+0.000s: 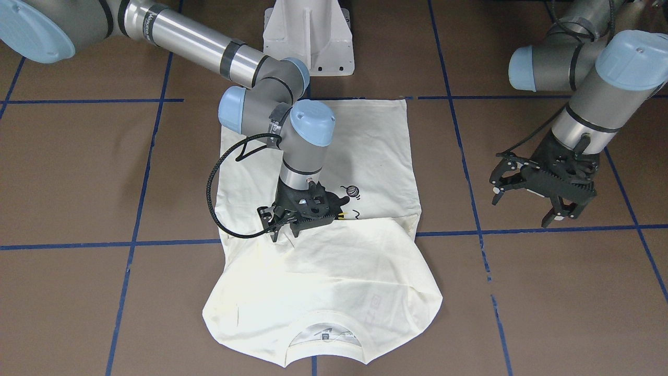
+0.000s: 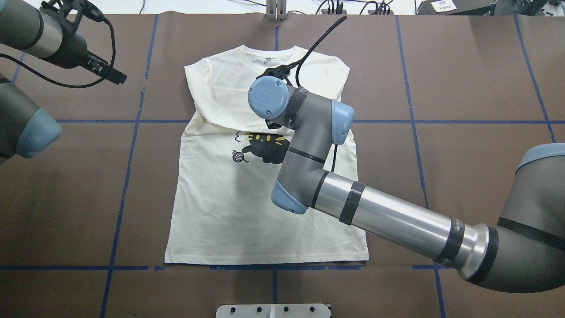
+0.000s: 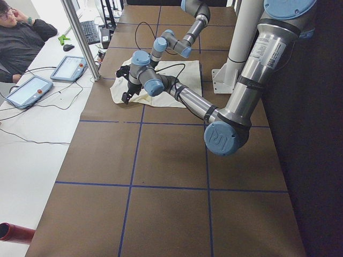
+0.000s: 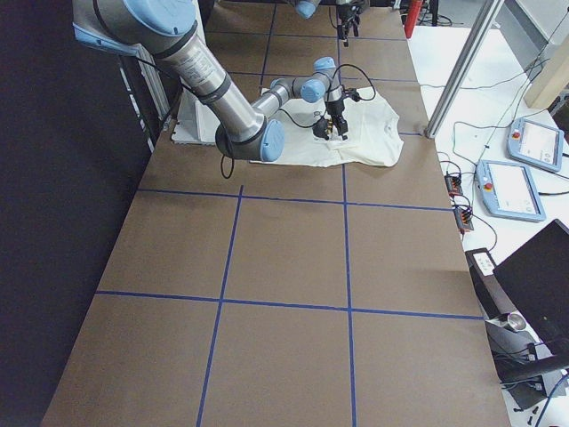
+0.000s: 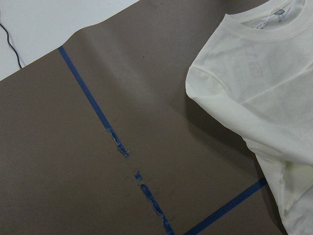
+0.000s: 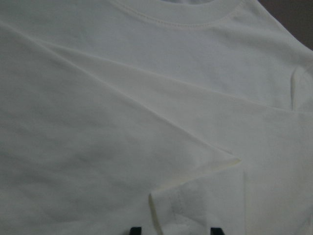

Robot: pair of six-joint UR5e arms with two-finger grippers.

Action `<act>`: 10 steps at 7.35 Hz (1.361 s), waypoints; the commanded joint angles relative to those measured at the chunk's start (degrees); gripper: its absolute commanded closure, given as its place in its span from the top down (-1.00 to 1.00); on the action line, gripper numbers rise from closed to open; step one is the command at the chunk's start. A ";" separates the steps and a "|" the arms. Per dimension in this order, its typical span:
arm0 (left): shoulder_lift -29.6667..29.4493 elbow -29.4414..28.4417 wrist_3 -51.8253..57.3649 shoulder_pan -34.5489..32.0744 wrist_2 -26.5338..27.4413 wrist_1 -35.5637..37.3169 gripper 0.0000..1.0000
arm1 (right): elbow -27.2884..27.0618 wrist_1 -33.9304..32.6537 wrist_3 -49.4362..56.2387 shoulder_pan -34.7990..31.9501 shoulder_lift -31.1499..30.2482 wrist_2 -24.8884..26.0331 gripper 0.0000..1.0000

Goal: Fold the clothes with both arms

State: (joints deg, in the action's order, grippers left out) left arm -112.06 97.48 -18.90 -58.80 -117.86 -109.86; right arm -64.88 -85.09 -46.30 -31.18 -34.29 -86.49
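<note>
The cream shirt [image 2: 220, 198] lies flat on the brown table, collar toward the far side, with its black cat print [image 2: 265, 148] and small yarn ball [image 1: 350, 191] partly showing. Fabric is folded across the chest above the print. My right gripper [image 1: 282, 230] sits low on that fold. The right wrist view shows its tips apart, open, with a cuff-like corner of fabric [image 6: 166, 210] lying between them. My left gripper [image 1: 522, 209] hangs open and empty above bare table beside the shirt. The left wrist view shows only the shirt's shoulder [image 5: 259, 73] and the table.
The white pedestal base [image 1: 308, 36] stands at the robot's side of the table, just beyond the shirt's hem. Blue tape lines [image 5: 115, 139] cross the brown surface. A person [image 3: 21, 37] sits at a side desk with tablets [image 3: 69, 67].
</note>
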 commanded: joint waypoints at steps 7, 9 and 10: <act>0.00 -0.01 -0.35 0.09 0.00 0.00 1.00 | -1.73 -1.48 4.45 -2.47 -1.82 0.27 -1.00; -0.09 0.25 -1.48 0.18 0.00 0.00 1.00 | -5.58 -1.39 8.67 -4.67 -6.38 0.00 -1.00; -0.09 0.34 -1.67 0.26 0.00 0.00 1.00 | -6.13 -1.04 10.34 -5.12 -7.54 0.00 -0.10</act>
State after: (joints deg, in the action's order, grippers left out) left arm -112.12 97.69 -20.09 -58.62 -117.86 -109.86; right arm -69.65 -86.40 -38.26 -35.43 -39.84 -86.41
